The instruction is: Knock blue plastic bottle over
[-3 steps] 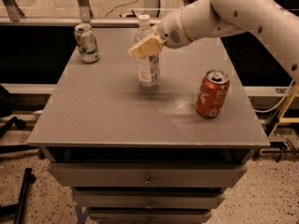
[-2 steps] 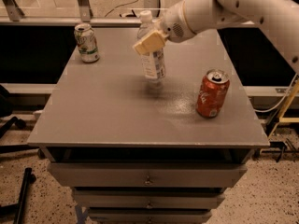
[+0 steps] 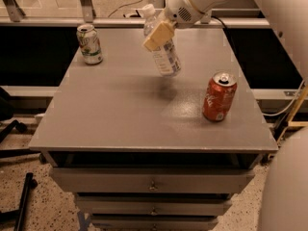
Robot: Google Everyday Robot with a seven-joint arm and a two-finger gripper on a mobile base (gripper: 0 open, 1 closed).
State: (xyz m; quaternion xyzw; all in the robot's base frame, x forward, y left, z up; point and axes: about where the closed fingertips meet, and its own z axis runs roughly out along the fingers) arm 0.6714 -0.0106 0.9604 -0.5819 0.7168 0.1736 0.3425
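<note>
One blue plastic bottle point(image 3: 166, 59) and two cans, a red can point(image 3: 219, 97) at 4 o'clock and a green-and-white can point(image 3: 89, 44) at 10, share the worktop point(image 3: 120, 114). The bottle leans near 12 o'clock, the gripper point(image 3: 158, 35) against its upper half, grasping it.

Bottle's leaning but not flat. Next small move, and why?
The blue plastic bottle is tilted, its top toward the left of the view, not lying down, with the gripper against its upper half. I would probably nudge the gripper a little further that way to tip it over. The green-and-white soda can stands well off to the left, so a short push should miss it.
</note>
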